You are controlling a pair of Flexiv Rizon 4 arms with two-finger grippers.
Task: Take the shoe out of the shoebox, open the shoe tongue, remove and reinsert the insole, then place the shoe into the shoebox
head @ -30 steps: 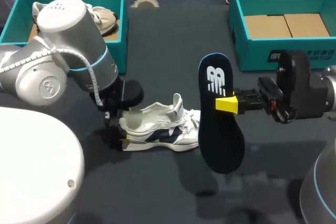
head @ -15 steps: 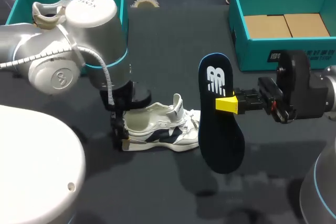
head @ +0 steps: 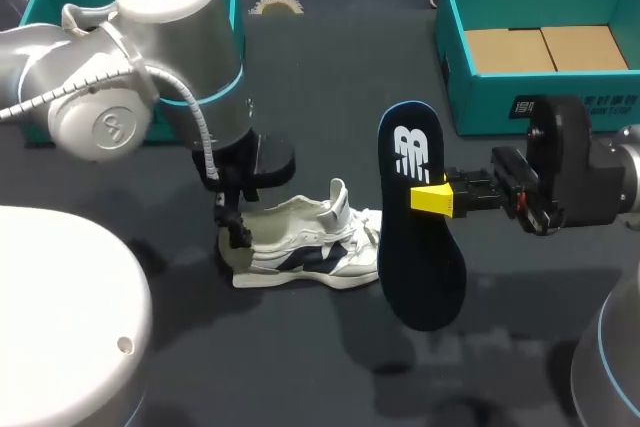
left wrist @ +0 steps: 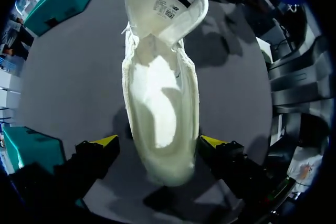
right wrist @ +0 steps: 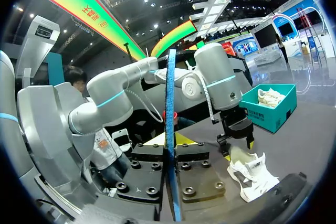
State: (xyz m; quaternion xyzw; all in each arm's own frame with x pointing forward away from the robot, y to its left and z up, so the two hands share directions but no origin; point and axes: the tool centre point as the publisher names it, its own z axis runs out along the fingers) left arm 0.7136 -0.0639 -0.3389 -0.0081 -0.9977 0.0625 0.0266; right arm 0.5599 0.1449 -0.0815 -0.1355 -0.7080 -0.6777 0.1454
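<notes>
A white shoe with dark side stripes [head: 300, 247] lies on the dark table, its tongue pulled up. My left gripper [head: 236, 235] hangs open over its heel. Seen from the left wrist, the shoe [left wrist: 160, 87] has an empty pale inside, and the left gripper [left wrist: 159, 142] has one yellow tip on each side of the heel. My right gripper [head: 432, 199] is shut on the dark blue insole [head: 420, 227], held upright in the air to the right of the shoe. From the right wrist the insole [right wrist: 170, 119] shows edge-on, with the shoe [right wrist: 252, 174] beyond it.
A teal shoebox [head: 215, 7] stands at the back left, partly hidden by my left arm; a second shoe [right wrist: 270, 96] lies in it. Another teal box [head: 480, 97] with brown cardboard inside stands at the back right.
My left arm has swung upward and to the right, lifting its open gripper a little at the shoe's heel. The right arm and the insole have not moved.
</notes>
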